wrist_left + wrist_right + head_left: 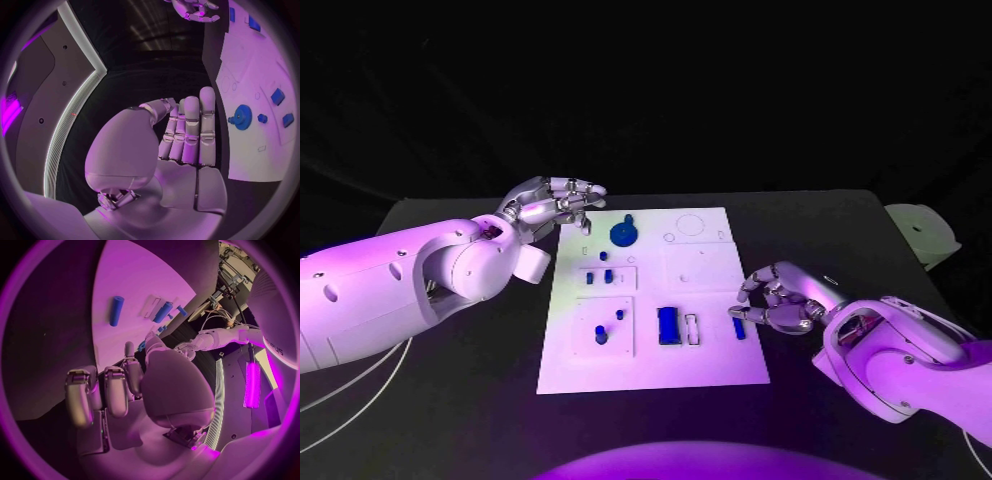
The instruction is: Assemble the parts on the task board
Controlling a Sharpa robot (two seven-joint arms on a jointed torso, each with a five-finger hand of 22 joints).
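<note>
Head view: left hand (557, 203) hovers with curled, empty fingers at 10 o'clock of the blue gear (625, 234); right hand (780, 300), fingers half curled, empty, sits just beside the task board (711, 360).

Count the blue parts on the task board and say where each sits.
8 blue parts on the task board, maybe more hidden: gear at the far end, three small pieces mid-left, two near-left, a large block near-centre, a peg by the right hand.

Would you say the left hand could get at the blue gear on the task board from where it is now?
Probably yes. The left hand hovers empty by the task board's far left corner, and the blue gear stands just beside it with nothing between them.
</note>
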